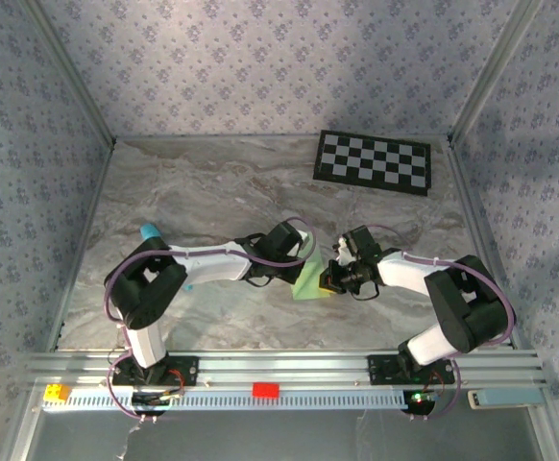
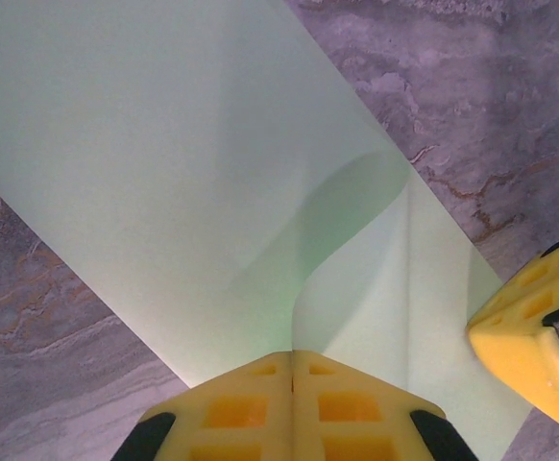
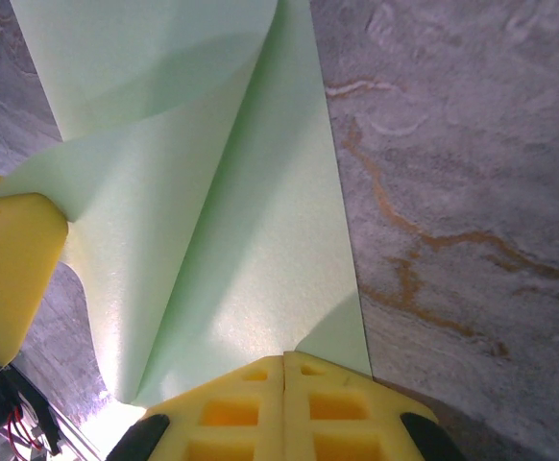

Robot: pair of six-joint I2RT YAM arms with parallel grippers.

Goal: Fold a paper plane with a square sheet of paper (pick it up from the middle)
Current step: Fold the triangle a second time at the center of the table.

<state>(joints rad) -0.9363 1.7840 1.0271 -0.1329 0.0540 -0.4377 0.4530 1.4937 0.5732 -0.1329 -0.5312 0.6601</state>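
Grippers pinch pale mint-green sheet of paper (image 1: 307, 281) at opposite edges: left gripper (image 2: 292, 357) fingers pressed together on it, right gripper (image 3: 285, 360) likewise. Sheet curled, partly raised off marble table (image 1: 212, 192), front middle.

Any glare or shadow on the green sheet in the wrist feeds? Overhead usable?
Left wrist: sharp, no glare; a soft curved shadow crosses the square sheet of paper near its raised fold. Right wrist: a washed-out bright patch at the sheet's lower-left edge, beside the right gripper. Top external: evenly lit, but the sheet looks small.
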